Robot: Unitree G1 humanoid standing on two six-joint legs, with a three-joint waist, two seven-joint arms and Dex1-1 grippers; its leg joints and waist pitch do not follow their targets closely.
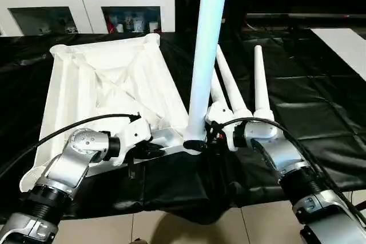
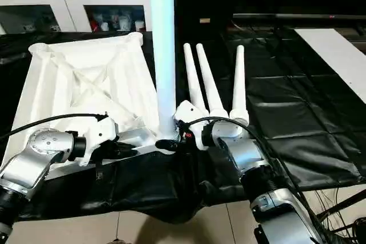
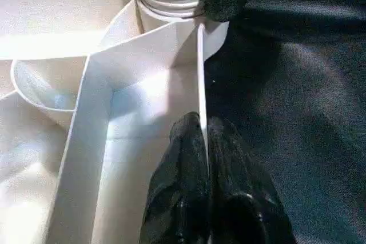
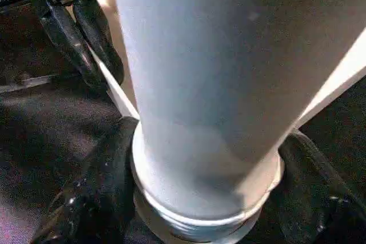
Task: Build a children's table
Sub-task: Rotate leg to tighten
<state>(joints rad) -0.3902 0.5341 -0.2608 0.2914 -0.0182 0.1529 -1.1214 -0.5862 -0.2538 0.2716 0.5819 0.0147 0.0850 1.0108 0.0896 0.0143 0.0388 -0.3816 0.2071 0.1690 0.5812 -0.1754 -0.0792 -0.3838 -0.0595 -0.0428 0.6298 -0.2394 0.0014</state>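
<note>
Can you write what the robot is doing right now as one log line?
left gripper: pinching tabletop rim | right gripper: around upright leg at socket | three legs: lying

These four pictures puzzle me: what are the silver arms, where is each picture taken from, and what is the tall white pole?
The silver arms belong to a humanoid robot that is assembling a children's table. The two wide pictures come from cameras in its head, looking down over its forearms. The two close-ups come from cameras on its wrists.

On the black-sheeted table lies the white tabletop, upside down. The pole is one table leg, standing upright in the tabletop's near corner socket. Three more legs lie beside it on the sheet.

The left pincer is shut on the tabletop's thin rim, steadying it. The right pincer has one black finger on each side of the leg's ribbed base. A white glass-door cabinet stands behind.
</note>
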